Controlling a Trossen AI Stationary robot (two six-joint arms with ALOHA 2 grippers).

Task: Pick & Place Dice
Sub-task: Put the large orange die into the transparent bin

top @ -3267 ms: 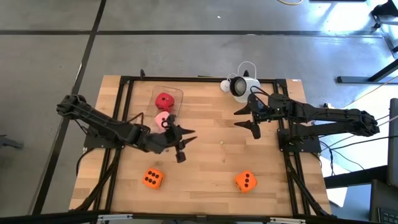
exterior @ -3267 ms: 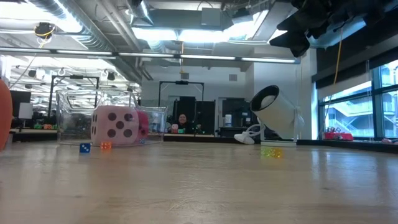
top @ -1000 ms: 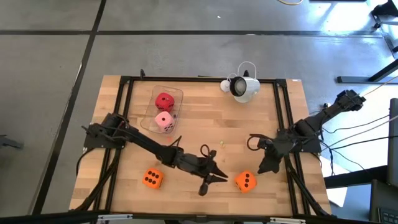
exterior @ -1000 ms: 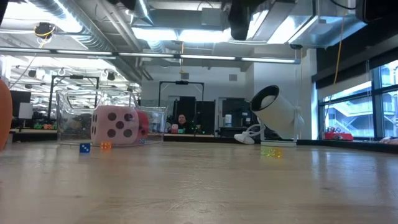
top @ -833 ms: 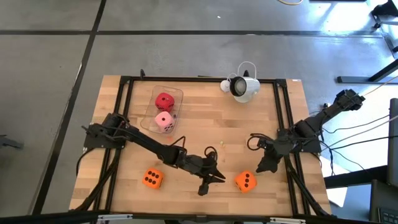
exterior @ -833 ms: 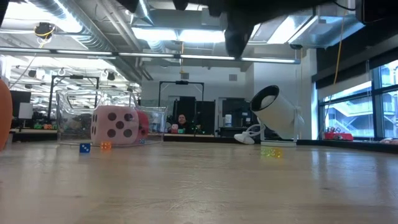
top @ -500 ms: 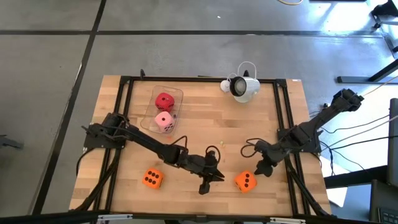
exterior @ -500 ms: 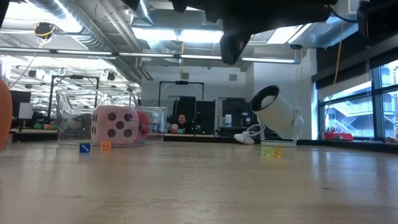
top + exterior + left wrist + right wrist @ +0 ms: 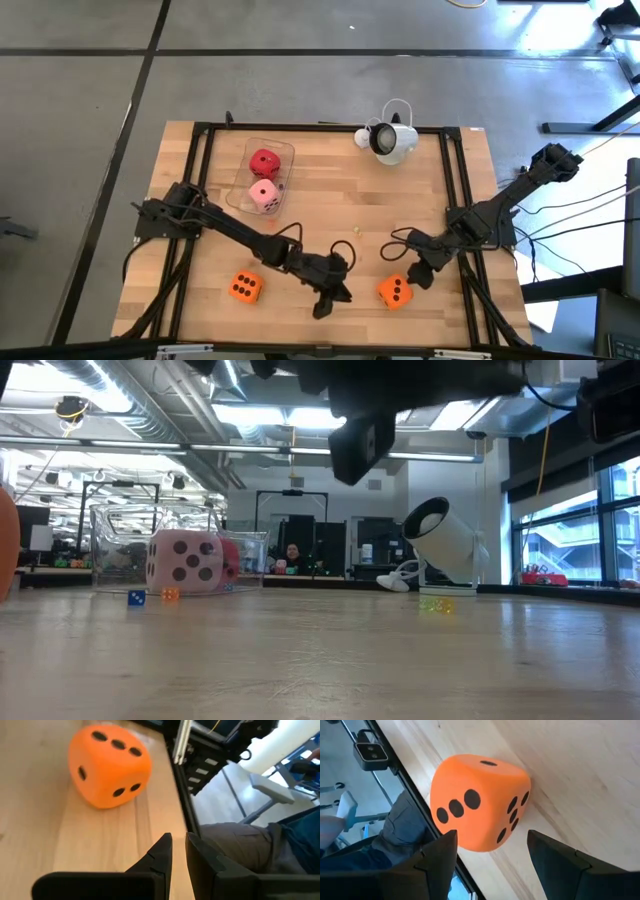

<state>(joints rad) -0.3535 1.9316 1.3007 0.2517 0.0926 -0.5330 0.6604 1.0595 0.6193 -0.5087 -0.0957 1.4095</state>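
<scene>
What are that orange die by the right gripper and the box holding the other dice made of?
The orange die looks like soft foam: matte skin, rounded corners and edges, flat dark pips. The box holding the pink die and red die seems to be clear plastic: the wood shows through its walls, though it might be glass.

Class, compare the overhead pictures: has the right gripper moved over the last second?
Yes. The right gripper has shifted slightly toward the orange die, which has stayed put, and now hovers open beside it.
</scene>
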